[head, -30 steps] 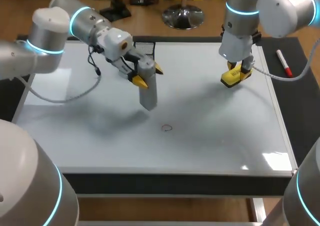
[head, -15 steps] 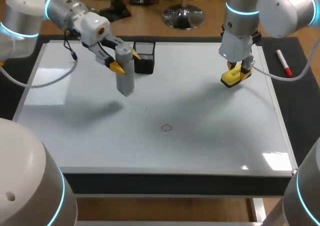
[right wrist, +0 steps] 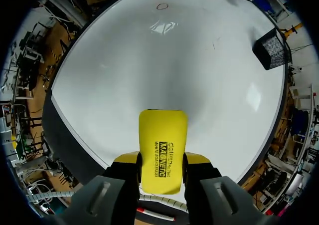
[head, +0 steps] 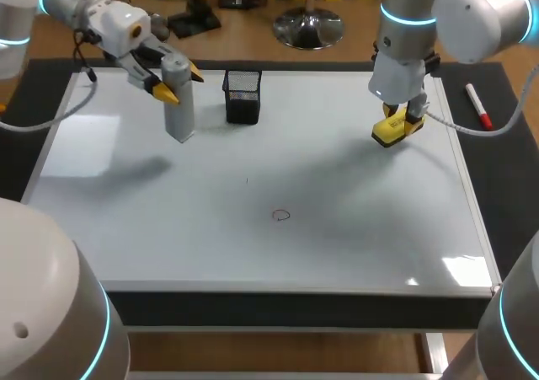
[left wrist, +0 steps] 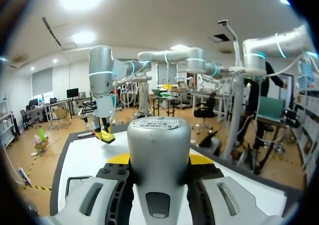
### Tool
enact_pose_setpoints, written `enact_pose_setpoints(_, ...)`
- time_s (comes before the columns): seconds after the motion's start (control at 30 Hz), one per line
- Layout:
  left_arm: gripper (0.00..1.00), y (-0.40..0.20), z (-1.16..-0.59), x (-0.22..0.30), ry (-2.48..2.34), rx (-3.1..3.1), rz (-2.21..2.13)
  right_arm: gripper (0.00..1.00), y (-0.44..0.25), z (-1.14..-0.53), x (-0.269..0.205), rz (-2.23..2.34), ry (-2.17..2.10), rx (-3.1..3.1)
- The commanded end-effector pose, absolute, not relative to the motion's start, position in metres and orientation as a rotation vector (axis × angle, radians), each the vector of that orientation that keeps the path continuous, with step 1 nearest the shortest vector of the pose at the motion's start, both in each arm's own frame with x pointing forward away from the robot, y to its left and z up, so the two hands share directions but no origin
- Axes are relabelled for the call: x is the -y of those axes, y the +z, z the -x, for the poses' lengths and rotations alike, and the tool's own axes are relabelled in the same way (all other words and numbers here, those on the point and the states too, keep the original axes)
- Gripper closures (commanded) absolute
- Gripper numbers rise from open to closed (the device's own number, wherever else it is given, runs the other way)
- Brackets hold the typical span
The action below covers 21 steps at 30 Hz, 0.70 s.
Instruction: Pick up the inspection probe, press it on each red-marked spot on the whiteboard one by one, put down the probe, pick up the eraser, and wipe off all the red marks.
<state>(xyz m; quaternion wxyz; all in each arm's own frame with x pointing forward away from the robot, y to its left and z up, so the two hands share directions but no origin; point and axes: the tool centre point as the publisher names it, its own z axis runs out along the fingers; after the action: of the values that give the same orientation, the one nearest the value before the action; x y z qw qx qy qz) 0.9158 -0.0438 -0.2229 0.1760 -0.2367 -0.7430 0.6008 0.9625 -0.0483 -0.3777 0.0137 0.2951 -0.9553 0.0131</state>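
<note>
Apparently the step in hand is putting the probe down. In the upper left of the head view the left tool [head: 179, 83] is clamped on the upper part of the grey inspection probe [head: 179, 115]. The probe hangs upright over the whiteboard [head: 354, 245], just left of the black mesh cup [head: 242, 98]. The left wrist view shows both yellow tips pressed against the probe's sides.

In the upper right, the right tool [head: 402, 115] is closed on the yellow eraser [head: 394, 130], low over the board; contact cannot be told. One small red mark [head: 280, 216] sits near the frame's middle, well apart from both tools. A red marker pen [head: 477, 106] lies on the dark tabletop at the right edge.

The next move likely calls for releasing the probe somewhere steady, then carrying the eraser down-left to that mark.
</note>
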Motion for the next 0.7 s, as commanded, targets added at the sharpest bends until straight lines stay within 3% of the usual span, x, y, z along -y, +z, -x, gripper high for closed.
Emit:
enact_pose_setpoints(0.03,1.0,-0.2269,-0.9242,0.028,1.708,2.09,0.662,1.0,-0.3771,-0.9638,0.0485,-0.919,0.044,2.971)
enact_pose_setpoints(0.7,1.0,-0.2294,-0.9305,0.0197,1.739,2.107,0.616,1.0,-0.3771,-0.9638,0.0485,-0.919,0.044,2.971)
